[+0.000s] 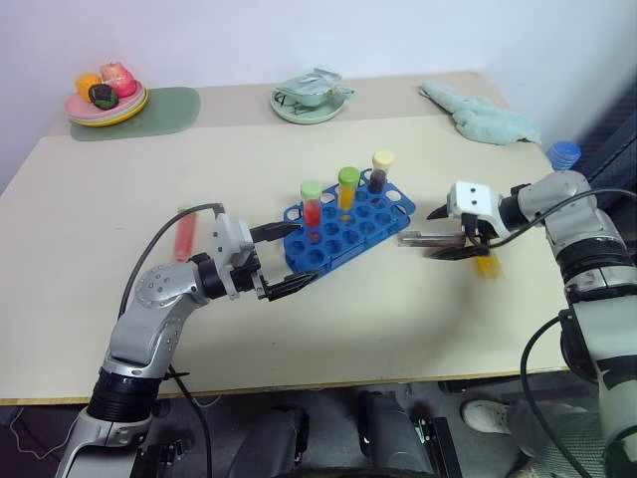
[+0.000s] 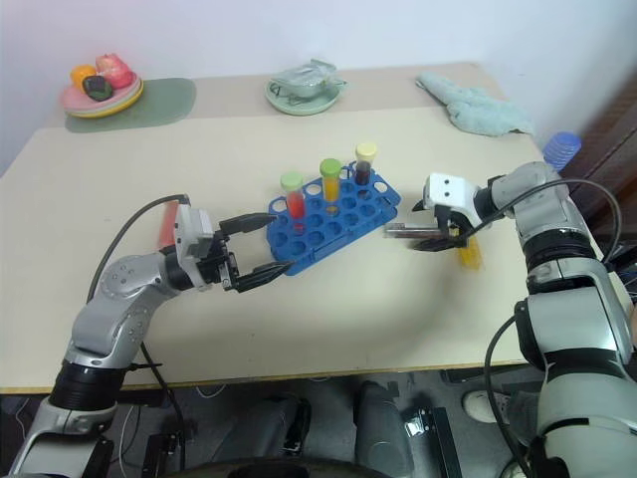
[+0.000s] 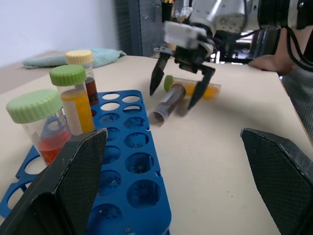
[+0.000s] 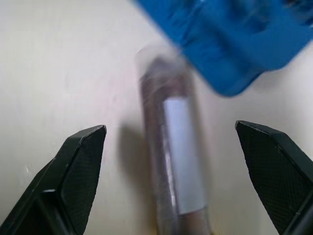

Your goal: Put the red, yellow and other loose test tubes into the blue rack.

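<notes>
**Head view: my right claw straddles a lying tube beside the rack**

Head view, largest first: the bench (image 1: 328,329) carries everything. On it, near the middle, lies the blue rack (image 1: 343,234), set at a slant, with three capped tubes already standing in it: a red one (image 1: 313,204), a yellow one (image 1: 347,189) and a dark one (image 1: 381,171).

My left claw (image 1: 284,261) hovers at the rack's near end, its fingers apart and holding nothing. Beyond my left arm a red tube (image 1: 184,234) lies loose on the bench.

My right claw (image 1: 460,239) is off the rack's right end, tilted down toward the bench, fingers spread and clamped on nothing. Between and under them lies a dark tube (image 4: 173,161) with a pale label. An orange tube (image 1: 486,263) lies just beside it, on the side away from the rack.

What the next move turns on, as I judge it: in my right wrist view the dark tube's long axis runs straight away from the claw toward the rack's corner, with one finger on either side of it. So the fingers would close across its width. My right arm is far nearer to it than my left. The fingertips look low enough to catch it.
</notes>
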`<state>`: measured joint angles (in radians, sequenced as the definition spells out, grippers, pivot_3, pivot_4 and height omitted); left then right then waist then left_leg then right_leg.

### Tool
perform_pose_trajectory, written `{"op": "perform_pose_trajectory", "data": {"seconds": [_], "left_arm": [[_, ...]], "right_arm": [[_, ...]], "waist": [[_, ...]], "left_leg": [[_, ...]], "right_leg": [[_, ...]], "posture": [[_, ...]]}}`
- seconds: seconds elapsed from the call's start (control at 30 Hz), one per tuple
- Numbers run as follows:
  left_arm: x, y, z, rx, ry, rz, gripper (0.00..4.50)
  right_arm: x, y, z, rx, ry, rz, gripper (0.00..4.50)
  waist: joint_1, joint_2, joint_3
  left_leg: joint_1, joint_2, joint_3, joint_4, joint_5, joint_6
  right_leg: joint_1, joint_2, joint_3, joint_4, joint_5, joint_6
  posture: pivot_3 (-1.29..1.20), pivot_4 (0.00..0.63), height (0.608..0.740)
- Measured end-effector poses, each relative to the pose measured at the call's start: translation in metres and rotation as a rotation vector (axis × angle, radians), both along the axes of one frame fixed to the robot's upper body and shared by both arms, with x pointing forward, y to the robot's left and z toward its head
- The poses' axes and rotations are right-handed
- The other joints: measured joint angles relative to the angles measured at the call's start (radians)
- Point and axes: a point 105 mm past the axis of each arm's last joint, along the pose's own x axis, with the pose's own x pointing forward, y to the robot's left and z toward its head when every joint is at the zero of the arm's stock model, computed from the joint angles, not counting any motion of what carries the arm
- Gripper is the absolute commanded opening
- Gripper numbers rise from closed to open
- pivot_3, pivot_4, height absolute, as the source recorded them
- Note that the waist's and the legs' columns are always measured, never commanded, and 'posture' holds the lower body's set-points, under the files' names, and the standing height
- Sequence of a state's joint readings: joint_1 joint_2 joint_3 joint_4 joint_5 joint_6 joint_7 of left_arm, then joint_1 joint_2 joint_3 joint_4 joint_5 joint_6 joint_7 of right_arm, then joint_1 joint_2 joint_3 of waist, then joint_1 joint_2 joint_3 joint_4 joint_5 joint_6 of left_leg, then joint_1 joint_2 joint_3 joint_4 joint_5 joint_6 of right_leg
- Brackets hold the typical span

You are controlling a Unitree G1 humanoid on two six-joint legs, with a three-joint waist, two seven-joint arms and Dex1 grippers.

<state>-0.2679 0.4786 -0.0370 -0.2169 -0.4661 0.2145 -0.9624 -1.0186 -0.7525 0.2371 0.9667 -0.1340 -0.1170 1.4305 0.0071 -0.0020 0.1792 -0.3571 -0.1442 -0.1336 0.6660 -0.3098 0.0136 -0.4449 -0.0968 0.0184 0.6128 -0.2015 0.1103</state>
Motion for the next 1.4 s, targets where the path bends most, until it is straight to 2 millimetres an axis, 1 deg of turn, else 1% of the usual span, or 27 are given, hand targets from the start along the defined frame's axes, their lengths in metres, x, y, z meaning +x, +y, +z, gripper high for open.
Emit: {"op": "perform_pose_trajectory", "data": {"seconds": [0.03, 0.13, 0.17, 0.3, 0.33, 0.4, 0.73, 0.83, 0.9, 0.93, 1.0, 1.3, 1.33, 1.4], "left_arm": [[0.0, 0.0, 0.0, 0.0, -0.001, -0.001, 4.5], [0.0, 0.0, 0.0, 0.0, -0.002, -0.003, 4.5], [0.0, 0.0, 0.0, 0.001, -0.002, -0.005, 4.5], [-0.001, -0.001, 0.0, 0.002, -0.002, -0.01, 4.5], [-0.001, -0.001, 0.0, 0.002, -0.002, -0.01, 4.5], [-0.001, -0.001, 0.0, 0.002, -0.002, -0.011, 4.5], [-0.002, 0.0, -0.002, 0.004, 0.006, -0.008, 4.5], [-0.002, 0.0, -0.002, 0.005, 0.006, -0.008, 4.5], [-0.002, 0.0, -0.002, 0.005, 0.006, -0.009, 4.5], [-0.002, 0.0, -0.002, 0.005, 0.006, -0.009, 4.5], [-0.002, 0.001, -0.003, 0.008, 0.006, -0.009, 4.5], [-0.002, 0.002, -0.003, 0.013, 0.006, -0.009, 4.5], [-0.002, 0.002, -0.003, 0.013, 0.006, -0.009, 4.5], [-0.002, 0.002, -0.003, 0.013, 0.006, -0.008, 4.5]], "right_arm": [[0.001, 0.0, 0.001, 0.005, 0.016, -0.026, 4.33], [0.001, 0.0, 0.001, -0.001, 0.041, -0.063, 3.5], [0.001, 0.0, 0.001, -0.007, 0.041, -0.063, 3.1], [-0.005, 0.002, 0.0, -0.03, 0.065, -0.036, 0.92], [-0.006, 0.003, 0.0, -0.028, 0.066, -0.026, 0.48], [-0.006, 0.006, 0.002, -0.036, 0.057, -0.014, 0.48], [-0.009, 0.006, 0.001, -0.054, 0.042, 0.008, 0.48], [-0.009, 0.005, 0.001, -0.053, 0.043, 0.002, 1.3], [-0.009, 0.004, -0.001, -0.059, 0.049, -0.004, 2.24], [-0.01, 0.003, -0.005, -0.066, 0.057, -0.011, 2.83], [-0.012, 0.001, -0.015, -0.082, 0.077, -0.024, 3.72], [-0.009, -0.005, -0.021, -0.089, 0.077, -0.063, 3.72], [-0.009, -0.005, -0.021, -0.09, 0.073, -0.06, 3.21], [-0.008, -0.003, -0.021, -0.09, 0.064, -0.053, 2.51]], "waist": [[0.001, 0.0, 0.0], [0.003, 0.0, 0.0], [0.003, 0.0, 0.0], [0.004, 0.0, 0.0], [0.004, 0.0, 0.0], [0.002, 0.0, 0.0], [0.002, 0.0, 0.0], [0.003, 0.0, 0.0], [0.003, 0.0, 0.0], [0.003, 0.0, 0.0], [0.004, 0.0, 0.0], [0.002, 0.0, 0.0], [0.002, 0.0, 0.0], [0.002, 0.0, 0.0]], "left_leg": [[0.0, 0.0, 0.0, 0.0, 0.0, 0.0], [0.0, 0.0, 0.0, 0.0, 0.0, 0.0], [0.0, 0.0, 0.0, 0.0, 0.0, 0.0], [-0.001, 0.0, 0.0, 0.0, 0.0, 0.0], [0.0, 0.0, 0.0, 0.0, 0.0, 0.0], [0.0, 0.0, 0.0, 0.0, 0.0, 0.0], [0.0, 0.0, 0.0, 0.0, 0.0, 0.0], [0.0, 0.0, 0.0, 0.0, 0.0, 0.0], [0.0, 0.0, 0.0, 0.0, 0.0, 0.0], [0.0, 0.0, 0.0, 0.0, 0.0, 0.0], [0.0, 0.0, 0.0, 0.0, 0.0, 0.0], [0.0, 0.0, 0.0, 0.0, 0.0, 0.0], [0.0, 0.0, 0.0, 0.0, 0.0, 0.0], [0.0, 0.0, 0.0, 0.0, 0.0, 0.0]], "right_leg": [[0.0, 0.0, 0.0, 0.0, 0.0, 0.0], [0.0, 0.0, 0.0, 0.0, 0.0, 0.0], [0.0, 0.0, 0.0, 0.0, 0.0, 0.0], [0.0, 0.0, 0.0, 0.0, 0.0, 0.0], [0.0, 0.0, 0.0, 0.0, 0.0, 0.0], [0.0, 0.0, 0.0, 0.0, 0.0, 0.0], [0.0, 0.0, 0.0, 0.0, 0.0, 0.0], [0.0, 0.0, 0.0, 0.0, 0.0, 0.0], [0.0, 0.0, 0.0, 0.0, 0.0, 0.0], [0.0, 0.0, 0.0, 0.0, 0.0, 0.0], [0.0, 0.0, 0.0, 0.0, 0.0, 0.0], [0.0, 0.0, 0.0, 0.0, 0.0, 0.0], [0.0, 0.0, 0.0, 0.0, 0.0, 0.0], [0.0, 0.0, -0.001, 0.0, 0.0, 0.0]], "posture": [[0.0, 0.15, 0.74], [0.0, 0.15, 0.74], [0.0, 0.15, 0.74], [0.0, 0.15, 0.74], [0.0, 0.15, 0.74], [0.0, 0.15, 0.74], [0.0, 0.15, 0.74], [0.0, 0.15, 0.74], [0.0, 0.15, 0.74], [0.0, 0.15, 0.74], [0.0, 0.15, 0.74], [0.0, 0.15, 0.74], [0.0, 0.15, 0.74], [0.0, 0.15, 0.74]]}}
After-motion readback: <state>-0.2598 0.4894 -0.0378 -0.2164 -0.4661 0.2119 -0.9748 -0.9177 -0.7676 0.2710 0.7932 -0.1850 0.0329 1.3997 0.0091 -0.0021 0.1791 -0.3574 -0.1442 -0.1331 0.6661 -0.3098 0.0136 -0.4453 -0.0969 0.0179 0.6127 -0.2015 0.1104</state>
